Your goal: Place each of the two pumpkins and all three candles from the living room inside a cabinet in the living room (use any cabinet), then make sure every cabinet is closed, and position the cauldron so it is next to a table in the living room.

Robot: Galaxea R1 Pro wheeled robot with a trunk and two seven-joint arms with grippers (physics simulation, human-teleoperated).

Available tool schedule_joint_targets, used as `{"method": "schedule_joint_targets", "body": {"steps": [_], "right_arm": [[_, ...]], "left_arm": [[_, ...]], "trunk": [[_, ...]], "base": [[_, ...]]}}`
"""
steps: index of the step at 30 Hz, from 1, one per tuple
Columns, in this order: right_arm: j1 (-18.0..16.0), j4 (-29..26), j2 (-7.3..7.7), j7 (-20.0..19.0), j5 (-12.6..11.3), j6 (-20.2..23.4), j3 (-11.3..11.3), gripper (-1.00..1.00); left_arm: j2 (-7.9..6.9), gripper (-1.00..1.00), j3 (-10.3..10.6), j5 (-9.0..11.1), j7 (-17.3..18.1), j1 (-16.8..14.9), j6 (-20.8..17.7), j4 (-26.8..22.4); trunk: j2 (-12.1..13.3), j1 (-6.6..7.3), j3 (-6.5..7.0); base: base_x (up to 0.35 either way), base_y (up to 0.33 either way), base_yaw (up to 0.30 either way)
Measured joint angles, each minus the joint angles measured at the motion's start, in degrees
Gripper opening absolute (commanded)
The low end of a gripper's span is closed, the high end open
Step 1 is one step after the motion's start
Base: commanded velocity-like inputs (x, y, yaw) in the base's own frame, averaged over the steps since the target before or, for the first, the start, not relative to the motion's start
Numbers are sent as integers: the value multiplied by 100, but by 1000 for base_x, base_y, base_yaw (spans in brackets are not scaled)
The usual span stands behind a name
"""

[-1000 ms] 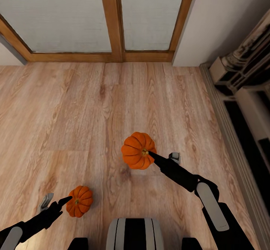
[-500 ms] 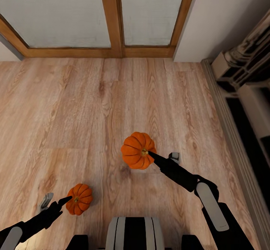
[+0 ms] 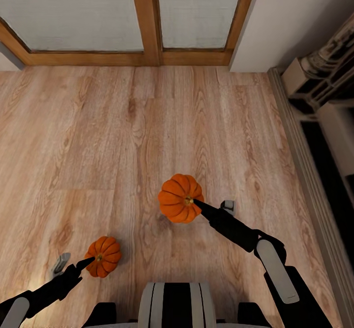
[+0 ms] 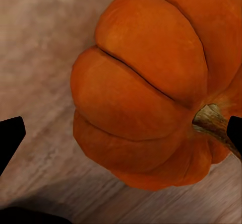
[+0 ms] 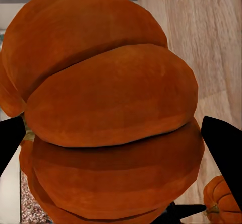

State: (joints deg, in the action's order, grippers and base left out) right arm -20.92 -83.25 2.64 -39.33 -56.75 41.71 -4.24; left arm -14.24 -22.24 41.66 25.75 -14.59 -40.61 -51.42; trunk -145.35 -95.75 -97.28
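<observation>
Two bright-orange ribbed pumpkins are in view, one held above the wood floor in my right gripper, the other resting on the floor. My right gripper (image 3: 194,201) is shut on the larger-looking pumpkin (image 3: 178,204) near its stem. In the right wrist view that pumpkin (image 5: 111,108) bulges between the black fingertips (image 5: 224,153). My left gripper (image 3: 90,260) is open at the other pumpkin (image 3: 103,263) at the lower left. The left wrist view has this pumpkin (image 4: 146,88) with its stem against one fingertip (image 4: 234,131). Candles, cabinet, cauldron and table are out of view.
Wooden-framed glass doors (image 3: 147,23) span the far wall, with a white wall corner (image 3: 275,18) to their right. A stone fireplace surround (image 3: 319,82) and its grey floor border (image 3: 300,161) run along the right side. Light wood floor (image 3: 98,146) stretches ahead.
The whole view has shifted: the door frame and floor boards sit higher in the picture than before. The right pumpkin has stayed in its gripper, in the same place relative to my arm; the left one has shifted up with the floor.
</observation>
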Motion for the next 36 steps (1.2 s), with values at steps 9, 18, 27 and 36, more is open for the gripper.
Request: {"method": "schedule_joint_targets", "body": {"steps": [9,18,27,36], "right_arm": [[0,11,-6,7,4,1,-11,-100],[0,11,-9,8,4,-8,-15,-100],[0,38,-9,8,3,-15,-15,-100],[0,54,-9,7,7,-23,-15,-100]], "left_arm": [[0,100,-5,0,0,0,0,0],[-2,100,-1,20,-1,0,-8,-2],[-3,100,-4,76,12,-1,-24,-5],[-4,100,-3,212,27,-3,-60,-12]], "trunk": [[-4,-8,-66],[-4,-7,-66],[-4,-7,-66],[-4,-6,-66]], "base": [[0,0,0],[47,-97,0],[28,-6,0],[58,-45,0]]}}
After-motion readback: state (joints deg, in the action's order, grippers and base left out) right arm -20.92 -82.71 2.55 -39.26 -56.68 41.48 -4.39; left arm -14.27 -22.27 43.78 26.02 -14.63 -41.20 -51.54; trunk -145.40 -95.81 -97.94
